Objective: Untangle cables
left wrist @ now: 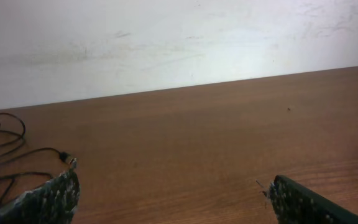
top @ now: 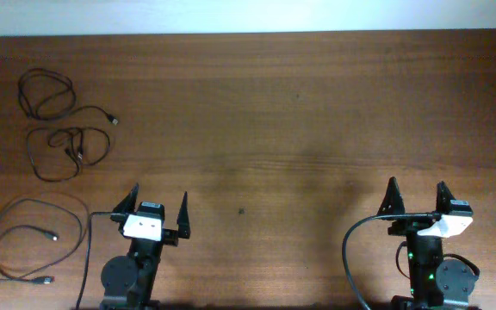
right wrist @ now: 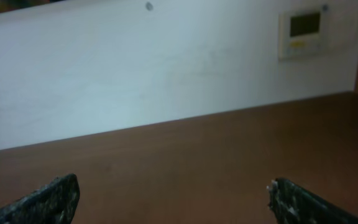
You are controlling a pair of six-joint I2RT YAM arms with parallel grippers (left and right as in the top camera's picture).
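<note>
Cables (top: 74,146) in three loose loops on table (top: 300,129), left side; left gripper (top: 160,191) and right gripper (top: 417,182) both wide-jawed, empty

Bare brown wooden surface (top: 300,112) lies open ahead of the left end effector (top: 160,191) and the right end effector (top: 417,183) — free passage to the white back wall (top: 248,13). Three thin black cables with silvery plugs (top: 76,148) crowd the left edge only.

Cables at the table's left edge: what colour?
Black cables with small silvery plug ends; the overhead view shows them best.
</note>
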